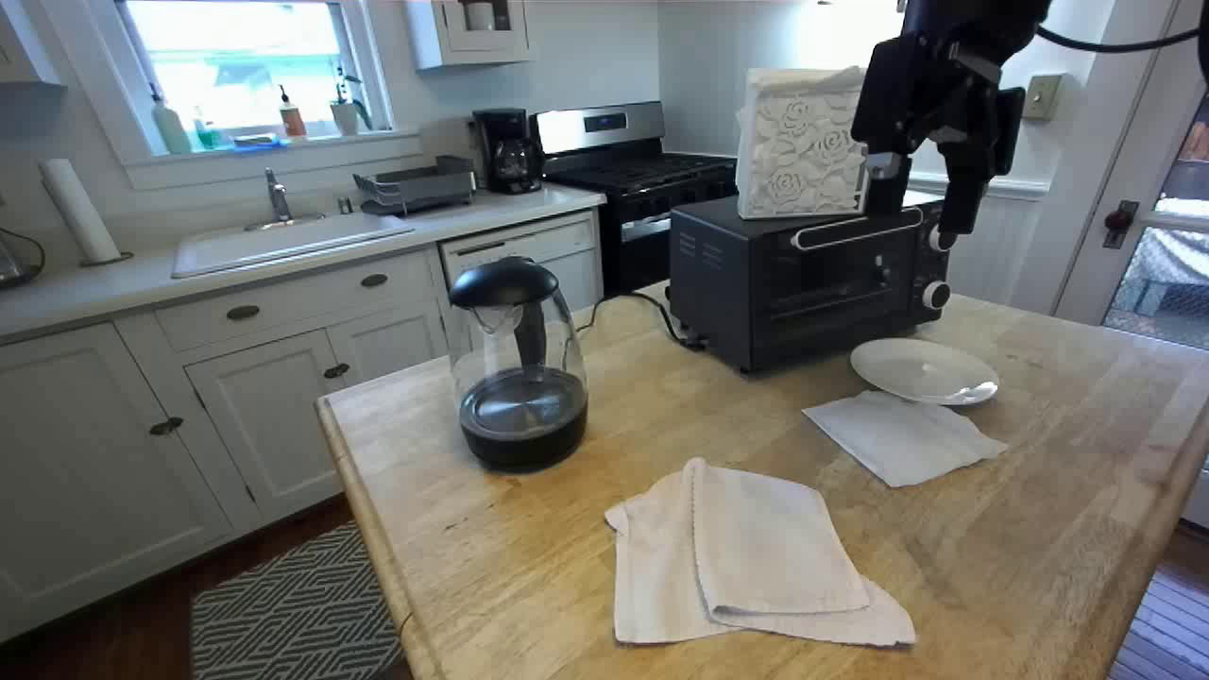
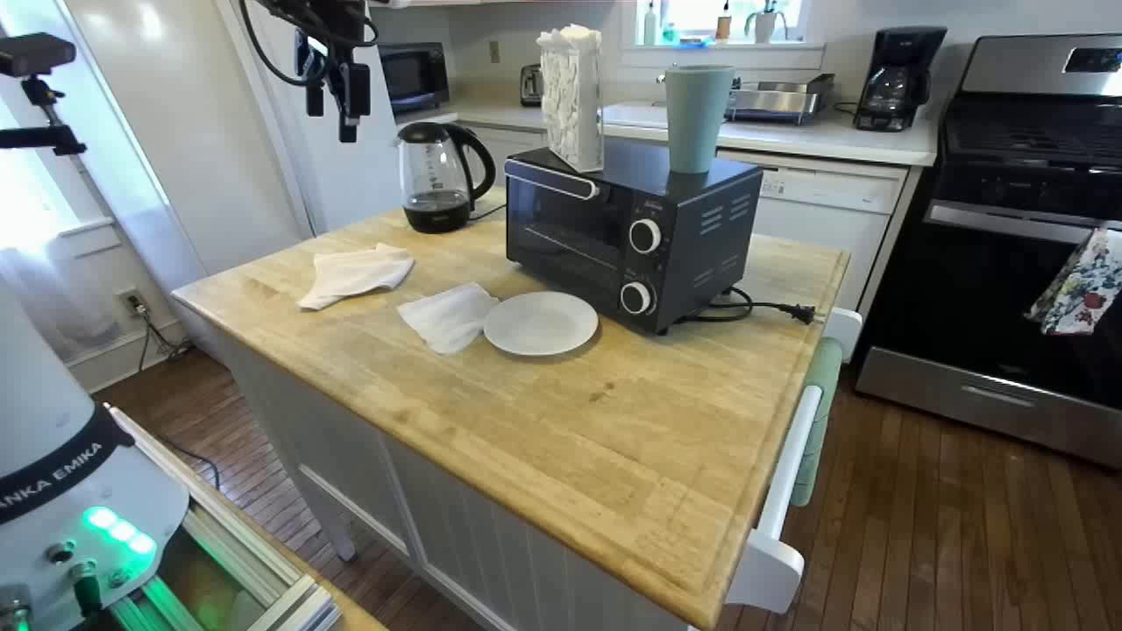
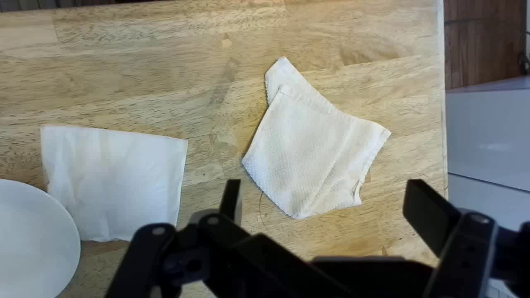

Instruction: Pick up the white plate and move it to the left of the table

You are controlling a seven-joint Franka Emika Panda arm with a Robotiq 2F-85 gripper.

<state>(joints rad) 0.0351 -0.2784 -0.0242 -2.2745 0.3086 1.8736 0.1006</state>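
One light-wood table (image 2: 614, 456) is the biggest thing here, with one black-and-steel stove (image 2: 982, 280) in the background. On the table stands one black toaster oven (image 1: 803, 283), a bulky block just beside the white plate (image 2: 541, 324) and in the way on that side. One gripper (image 3: 323, 203) hangs in the air above the table, its two fingers spread wide, holding nothing. One glass kettle (image 1: 519, 378) with a black lid stands well apart from the plate, past the oven's opposite end. Folded off-white cloth (image 3: 314, 149) lies in the open; whether one piece or two, I cannot tell. One white napkin holder (image 1: 803, 151) sits on the oven. Down on the table one flat napkin (image 3: 114, 182) lies between the cloth and the plate; the plate, of which there is one, laps over its edge. One pale green cup (image 2: 697, 118) also stands on the oven, and smallest come two knobs (image 2: 644, 235) on the oven's front and one black plug (image 2: 799, 313) near the table's edge.
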